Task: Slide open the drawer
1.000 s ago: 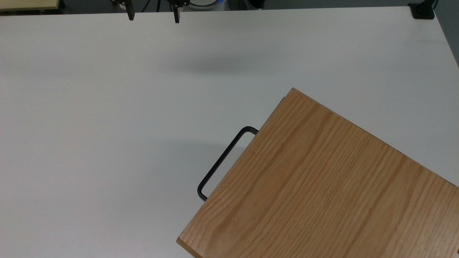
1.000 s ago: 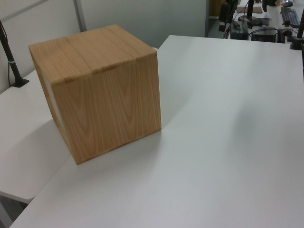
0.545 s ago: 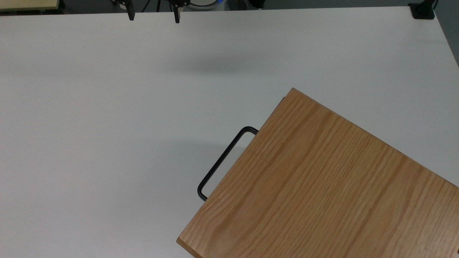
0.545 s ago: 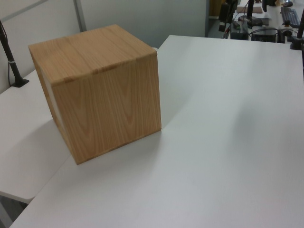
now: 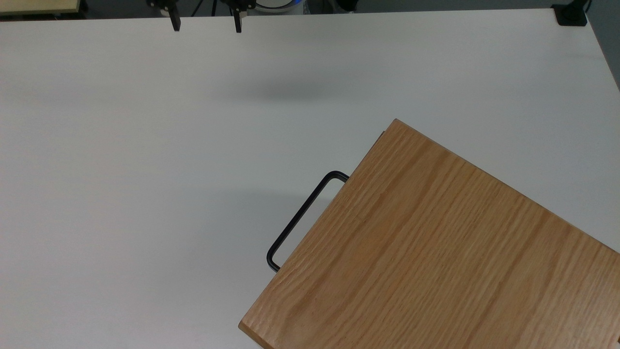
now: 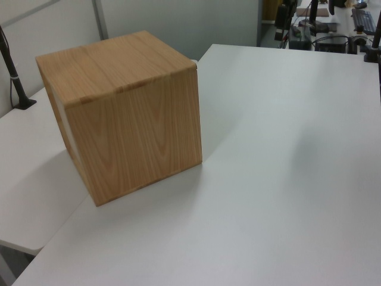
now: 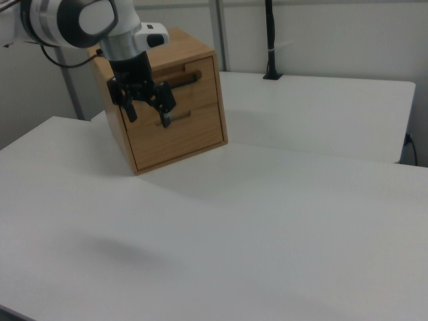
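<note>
The drawer (image 7: 202,72) sits flush in the front of a light oak cabinet (image 7: 187,47), at the top of that face. Its thin black U-shaped handle (image 7: 182,79) sticks out from the front. From above, the handle (image 5: 302,220) pokes out past the cabinet top (image 5: 436,242), which hides the rest of the drawer. My gripper (image 5: 206,28) hangs open at the far edge of the table, well apart from the handle. In the right view the gripper (image 7: 148,115) overlaps the cabinet front, with nothing between its fingers (image 7: 166,119).
The cabinet (image 6: 125,113) stands on a wide white table (image 5: 145,169); in the left view I see its plain side and top. A black post (image 7: 270,40) stands at the table's back in the right view. A black clamp (image 5: 570,14) sits at the top view's far right corner.
The gripper's fingers have shifted very slightly toward the top view's left. The cabinet and drawer have not moved.
</note>
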Motion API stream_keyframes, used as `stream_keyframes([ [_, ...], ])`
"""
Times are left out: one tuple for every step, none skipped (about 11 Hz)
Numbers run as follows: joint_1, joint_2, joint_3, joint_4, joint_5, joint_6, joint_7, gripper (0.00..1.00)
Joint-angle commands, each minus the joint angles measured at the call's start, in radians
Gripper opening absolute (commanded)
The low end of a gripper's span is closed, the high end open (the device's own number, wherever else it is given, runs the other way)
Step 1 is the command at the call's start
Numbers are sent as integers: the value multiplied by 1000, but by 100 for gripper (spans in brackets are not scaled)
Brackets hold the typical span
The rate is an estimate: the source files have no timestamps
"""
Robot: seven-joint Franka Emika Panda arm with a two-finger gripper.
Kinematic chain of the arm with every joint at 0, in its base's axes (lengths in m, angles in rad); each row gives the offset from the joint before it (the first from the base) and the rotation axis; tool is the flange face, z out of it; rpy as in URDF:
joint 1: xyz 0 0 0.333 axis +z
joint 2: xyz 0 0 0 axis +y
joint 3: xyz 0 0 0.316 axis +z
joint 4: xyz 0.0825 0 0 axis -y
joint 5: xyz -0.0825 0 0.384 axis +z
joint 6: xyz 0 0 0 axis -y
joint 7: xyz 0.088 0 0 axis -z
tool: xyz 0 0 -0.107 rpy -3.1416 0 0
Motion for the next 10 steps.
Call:
stream_keyframes([
  [-6, 102, 1, 72, -3, 68, -124, 100],
  [-10, 115, -6, 79, 26, 138, -98, 100],
  [-41, 123, -16, 80, 154, 219, -63, 100],
  [-62, 151, -28, 81, 339, 277, -26, 100],
  [-64, 181, -60, 81, 492, 319, 9, 100],
  [-58, 217, -74, 83, 605, 360, 43, 100],
  [-56, 227, -74, 81, 667, 428, 62, 100],
  [-52, 233, -74, 78, 707, 483, 91, 100],
  [-34, 250, -74, 81, 745, 518, 152, 100],
  [-2, 268, -72, 81, 747, 601, 224, 100],
])
